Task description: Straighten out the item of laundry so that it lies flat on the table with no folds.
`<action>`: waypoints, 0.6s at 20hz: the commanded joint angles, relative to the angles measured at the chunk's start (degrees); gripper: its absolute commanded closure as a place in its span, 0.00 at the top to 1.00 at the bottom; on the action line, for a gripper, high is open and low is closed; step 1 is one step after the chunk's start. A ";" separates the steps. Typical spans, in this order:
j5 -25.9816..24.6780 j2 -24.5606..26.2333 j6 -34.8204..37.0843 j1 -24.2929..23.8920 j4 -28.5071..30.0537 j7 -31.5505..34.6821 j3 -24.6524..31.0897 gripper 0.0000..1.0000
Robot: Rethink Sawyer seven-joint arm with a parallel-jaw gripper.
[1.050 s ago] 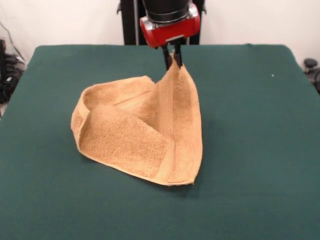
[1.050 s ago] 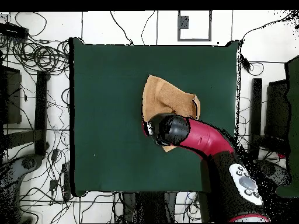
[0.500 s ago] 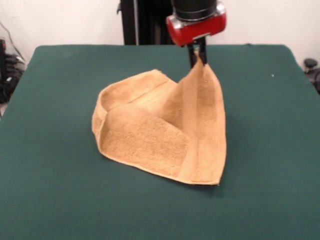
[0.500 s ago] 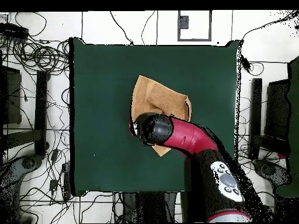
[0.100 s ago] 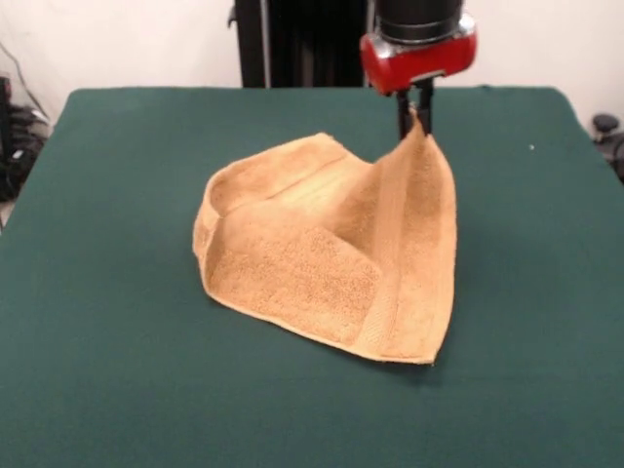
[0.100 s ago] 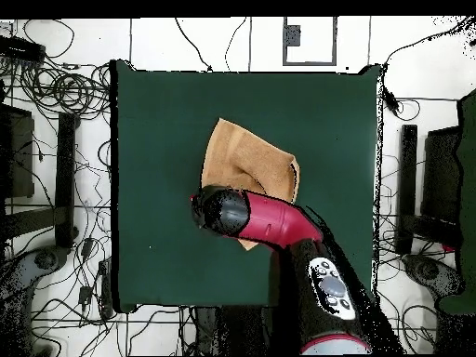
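The black two-fingered gripper (image 5: 416, 109) under the red wrist of the arm is pinched on one corner of the golden-tan terry-cloth towel (image 5: 322, 263), holding that corner raised off the plain dark green felt-covered table (image 5: 107, 370). From the pinched corner the cloth hangs down and forward in a sloping sheet, its flat woven band running along the edge directly below the gripper to a low corner resting on the table. To the side of the gripper away from that band, the rest of the towel lies bunched, with one flap folded back over the layer beneath it and a rounded, doubled-over edge farthest from the grip. In the overhead view the arm covers the grip, and the towel (image 6: 244, 163) shows as an irregular shape, not a square. Judged from this, the straightening is only partly done: the fold remains, and the held corner has yet to be laid down.
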 commanded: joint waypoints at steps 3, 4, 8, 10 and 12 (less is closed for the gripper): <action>4.38 2.77 -0.09 5.71 2.57 20.31 -2.45 0.00; 4.38 2.78 0.47 6.02 2.27 20.39 -2.74 0.00; 5.06 2.81 8.34 9.33 -1.64 23.08 -5.85 0.00; 4.73 3.39 10.71 11.85 -3.93 24.82 -7.93 0.00; 4.91 4.02 10.94 13.23 -4.72 26.00 -8.79 0.00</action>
